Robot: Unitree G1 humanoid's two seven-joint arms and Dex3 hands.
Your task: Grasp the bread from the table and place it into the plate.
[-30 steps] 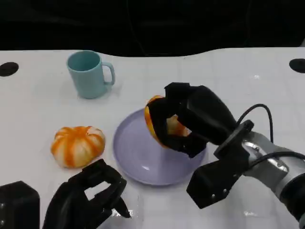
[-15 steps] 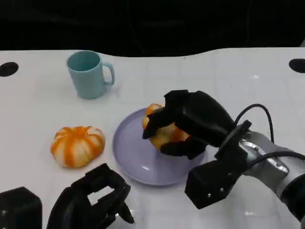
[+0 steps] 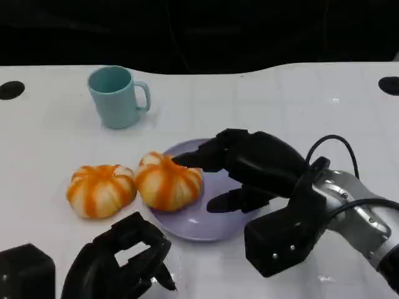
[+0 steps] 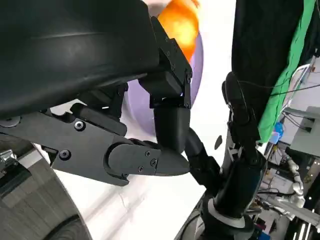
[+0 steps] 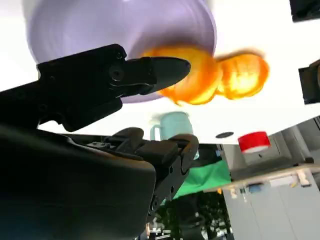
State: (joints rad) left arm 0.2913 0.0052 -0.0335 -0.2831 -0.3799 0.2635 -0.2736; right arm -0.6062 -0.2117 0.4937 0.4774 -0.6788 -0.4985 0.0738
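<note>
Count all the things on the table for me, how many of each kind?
Orange-and-white striped breads: 2, one on the plate's left edge, one on the table beside it
Purple plate: 1
Teal mug: 1
Total: 4

Bright overhead light glared off the white table [image 3: 299, 106]; the background was black, and the wrist views were blurred.

Glossy plate [image 3: 187, 218], smooth white table [image 3: 299, 106]
</note>
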